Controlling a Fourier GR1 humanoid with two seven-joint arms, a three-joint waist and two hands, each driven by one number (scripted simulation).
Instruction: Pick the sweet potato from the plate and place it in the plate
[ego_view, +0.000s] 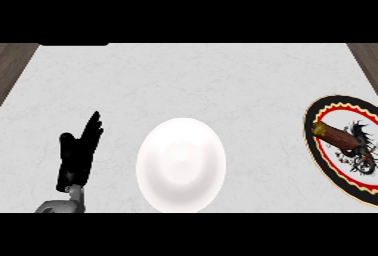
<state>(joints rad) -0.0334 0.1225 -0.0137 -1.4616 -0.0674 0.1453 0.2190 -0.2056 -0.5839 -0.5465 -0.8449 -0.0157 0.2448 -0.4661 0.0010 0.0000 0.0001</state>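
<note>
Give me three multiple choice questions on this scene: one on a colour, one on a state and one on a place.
1. What colour is the middle plate?
A. blue
B. green
C. white

2. How is the left hand?
A. open, fingers up, holding nothing
B. shut in a fist
C. pressing on the middle plate

3. Where does the sweet potato lie?
A. on the middle plate
B. on the patterned plate at the right
C. in the left hand

Answers:
1. C: the plate is plain white all over.
2. A: its fingers point straight up at the lower left, clear of both plates.
3. B: it lies inside the dark, red-edged rim at the right edge of the view.
</note>
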